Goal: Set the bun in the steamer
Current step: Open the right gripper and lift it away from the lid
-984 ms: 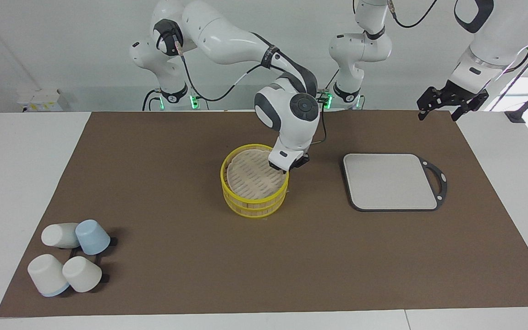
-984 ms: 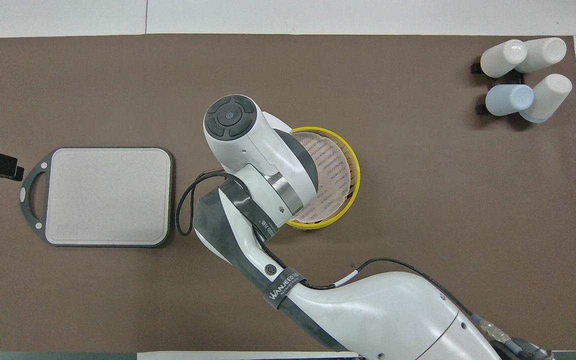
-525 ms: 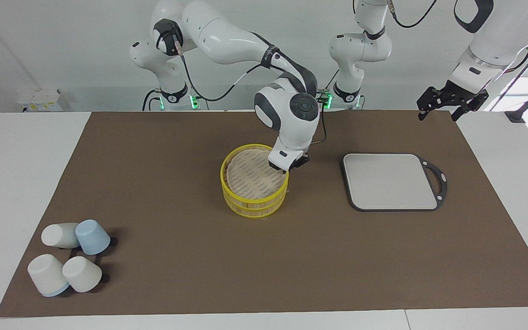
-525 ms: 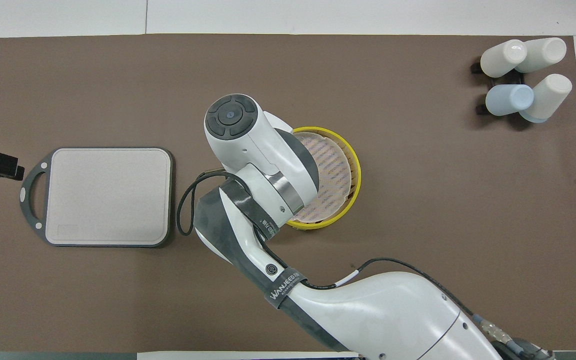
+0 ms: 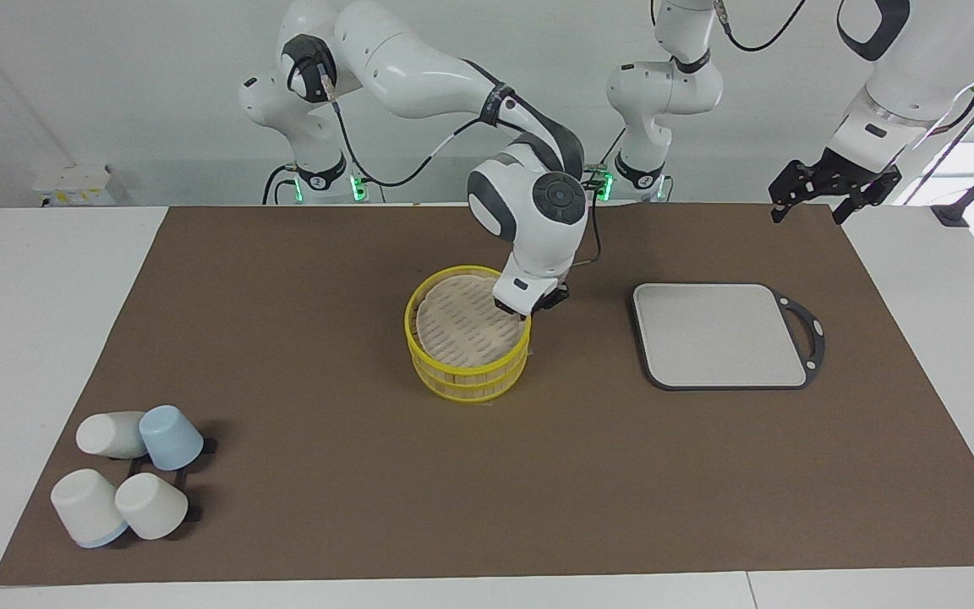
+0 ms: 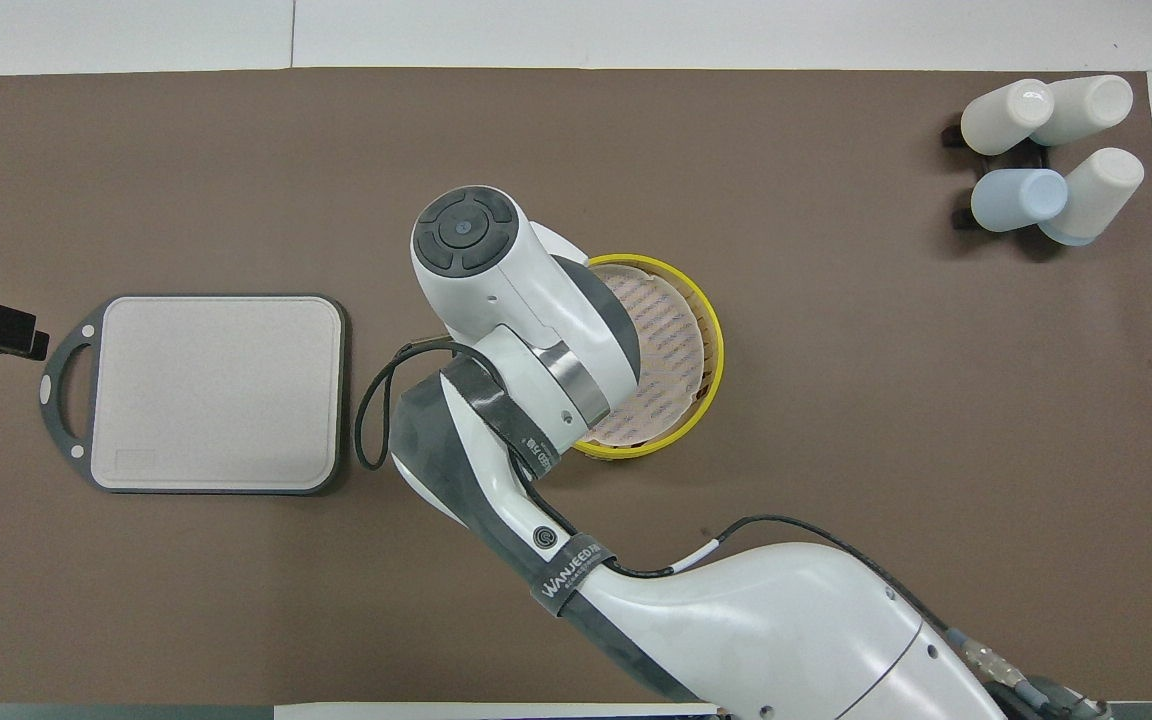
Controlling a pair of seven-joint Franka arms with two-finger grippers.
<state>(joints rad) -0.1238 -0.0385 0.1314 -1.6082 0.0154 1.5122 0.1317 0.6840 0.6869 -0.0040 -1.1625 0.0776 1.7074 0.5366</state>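
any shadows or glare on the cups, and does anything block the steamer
Facing view: the cups cast soft shadows on the mat. Overhead view: a glare spot on one cup; the right arm hides part of the steamer.

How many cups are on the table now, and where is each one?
4, clustered toward the right arm's end of the table, far from the robots: a white cup lying on its side, a blue cup beside it, and two upturned white cups farther out. None looks hidden.
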